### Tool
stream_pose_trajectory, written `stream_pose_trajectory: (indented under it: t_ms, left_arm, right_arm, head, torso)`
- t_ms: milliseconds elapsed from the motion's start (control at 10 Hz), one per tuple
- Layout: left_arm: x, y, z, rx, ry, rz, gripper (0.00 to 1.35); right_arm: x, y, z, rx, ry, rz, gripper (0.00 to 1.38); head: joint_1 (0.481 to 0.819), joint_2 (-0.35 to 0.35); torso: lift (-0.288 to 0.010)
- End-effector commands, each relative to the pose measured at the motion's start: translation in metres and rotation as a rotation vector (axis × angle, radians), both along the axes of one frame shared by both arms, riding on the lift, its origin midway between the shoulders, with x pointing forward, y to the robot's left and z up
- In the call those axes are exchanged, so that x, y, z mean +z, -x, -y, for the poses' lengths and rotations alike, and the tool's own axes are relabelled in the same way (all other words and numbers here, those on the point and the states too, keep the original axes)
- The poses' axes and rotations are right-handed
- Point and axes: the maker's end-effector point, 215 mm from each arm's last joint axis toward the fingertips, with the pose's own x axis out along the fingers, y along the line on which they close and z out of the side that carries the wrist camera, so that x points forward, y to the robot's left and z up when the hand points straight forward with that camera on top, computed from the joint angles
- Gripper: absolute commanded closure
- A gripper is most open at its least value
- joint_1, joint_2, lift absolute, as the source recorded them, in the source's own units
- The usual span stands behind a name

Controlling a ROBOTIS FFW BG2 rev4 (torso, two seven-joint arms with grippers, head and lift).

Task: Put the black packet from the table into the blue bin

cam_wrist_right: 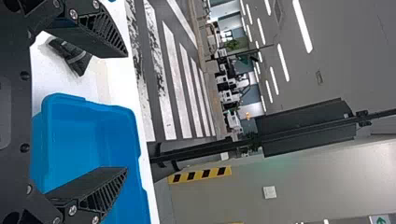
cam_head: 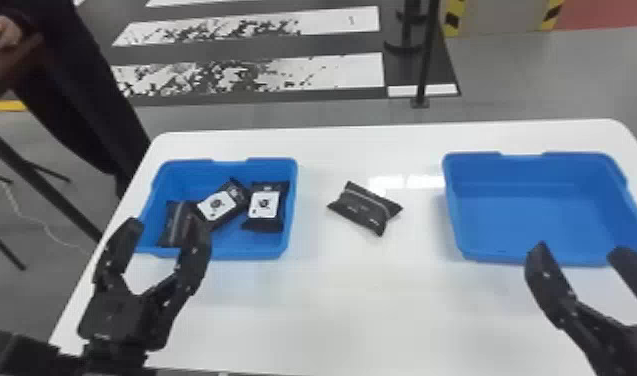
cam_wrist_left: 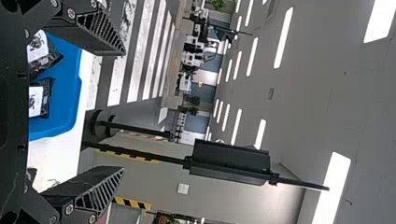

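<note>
Tool (cam_head: 579, 249) at right agape near blue bin (cam_head: 532, 210)

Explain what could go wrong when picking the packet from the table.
The black packet lies between the left blue bin, holding similar packets, and the right blue bin, so it might enter the wrong one. If pinched by a pointed corner, it could slip. In the head view the left end effector overlaps the left blue bin's near rim, so it might catch there.
</note>
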Motion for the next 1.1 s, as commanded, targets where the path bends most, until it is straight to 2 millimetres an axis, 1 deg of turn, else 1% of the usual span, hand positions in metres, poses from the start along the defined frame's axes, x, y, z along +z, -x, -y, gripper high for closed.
stream_pose_trajectory:
  t_ms: [0, 600, 700, 800, 900, 1000]
  left_arm:
    - [0.001, -0.001, 0.002, -0.003, 0.001, 0.002, 0.16]
    - [-0.001, -0.002, 0.004, -0.008, 0.001, 0.001, 0.16]
    - [0.001, -0.004, 0.011, -0.024, 0.001, 0.007, 0.16]
    - [0.000, -0.012, 0.025, -0.057, -0.010, 0.006, 0.15]
    - [-0.006, -0.020, 0.044, -0.108, -0.008, -0.006, 0.15]
    - [-0.014, -0.029, 0.062, -0.159, -0.011, -0.012, 0.15]
  right_arm:
    - [0.000, 0.000, 0.000, -0.001, -0.001, -0.001, 0.15]
    - [0.000, -0.001, -0.001, 0.001, -0.002, 0.002, 0.15]
    - [0.000, -0.001, -0.001, 0.000, -0.002, 0.002, 0.15]
    - [0.000, -0.001, 0.000, -0.001, -0.001, 0.002, 0.15]
    - [0.000, -0.001, 0.000, 0.000, 0.001, 0.002, 0.15]
    - [0.000, -0.001, 0.000, 0.001, 0.002, 0.002, 0.15]
  head:
    - [0.695, 0.130]
    - [0.695, 0.124]
    - [0.695, 0.123]
    - [0.695, 0.121]
    - [0.695, 0.108]
    - [0.695, 0.077]
  torso:
    - [-0.110]
    - [-0.110]
    - [-0.110]
    - [-0.110]
    - [-0.110]
    - [-0.110]
